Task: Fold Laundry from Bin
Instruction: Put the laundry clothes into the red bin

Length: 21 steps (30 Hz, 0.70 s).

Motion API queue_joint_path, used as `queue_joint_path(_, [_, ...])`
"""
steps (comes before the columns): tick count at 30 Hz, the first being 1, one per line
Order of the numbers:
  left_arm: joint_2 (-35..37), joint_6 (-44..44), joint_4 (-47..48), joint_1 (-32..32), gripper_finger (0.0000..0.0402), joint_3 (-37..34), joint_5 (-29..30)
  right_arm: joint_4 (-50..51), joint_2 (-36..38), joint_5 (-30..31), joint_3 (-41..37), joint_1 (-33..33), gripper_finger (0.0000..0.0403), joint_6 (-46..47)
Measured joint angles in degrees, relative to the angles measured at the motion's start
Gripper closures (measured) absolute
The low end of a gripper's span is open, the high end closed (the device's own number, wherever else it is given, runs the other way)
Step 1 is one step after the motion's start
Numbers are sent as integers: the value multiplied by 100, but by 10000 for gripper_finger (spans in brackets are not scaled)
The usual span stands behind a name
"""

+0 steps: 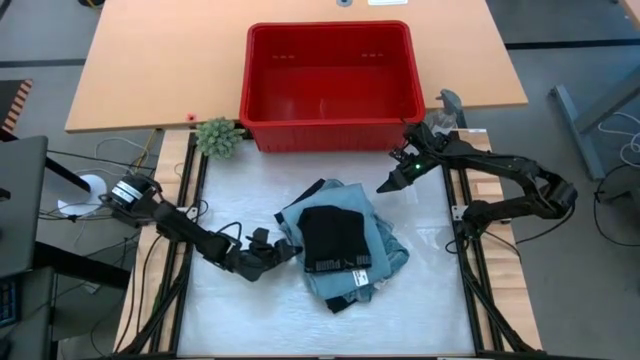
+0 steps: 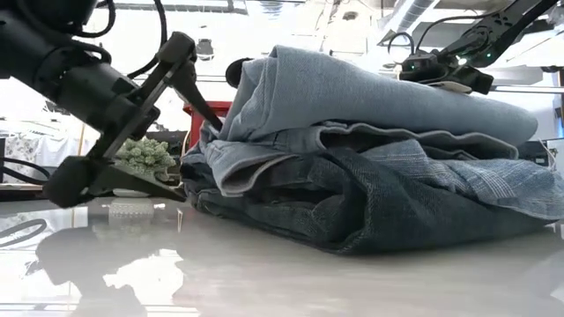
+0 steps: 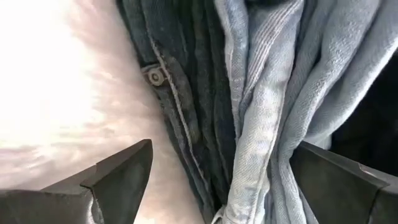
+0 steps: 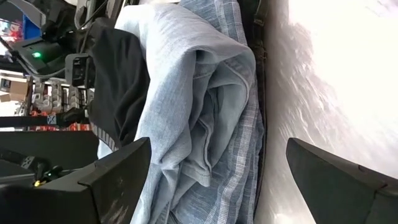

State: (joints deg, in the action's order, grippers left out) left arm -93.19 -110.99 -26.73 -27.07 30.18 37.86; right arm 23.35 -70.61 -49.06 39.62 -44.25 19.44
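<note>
Left claw, released, sits at the laundry pile's nine o'clock; right claw, released, hovers at one o'clock. Pinch the edge squarely.

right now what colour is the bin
Bright red bin, clearest in the high view.

Wooden table, perhaps grey floor

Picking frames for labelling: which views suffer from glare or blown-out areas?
Low view: glossy white table surface mirrors the left claw, and the room behind is blown out. Both wrist views: the table beside the pile of folded blue denim garments washes out to white. High view: evenly lit.
</note>
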Motion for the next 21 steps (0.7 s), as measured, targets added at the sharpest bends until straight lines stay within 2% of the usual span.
queue_joint_path(5, [58,144,370,166,42,268,158,1,0,22,-2,0,3,14])
queue_joint_path(10, [-140,435,436,327,42,486,67,1,0,22,-2,0,3,22])
queue_joint_path(15, [-347,-227,598,300,42,507,-338,-4,0,20,-2,0,3,51])
queue_joint_path(19, [-347,-416,815,294,42,509,-292,-25,0,53,-2,1,3,17])
queue_joint_path(21, [-347,-392,816,377,42,509,-302,18,0,269,-2,34,3,-7])
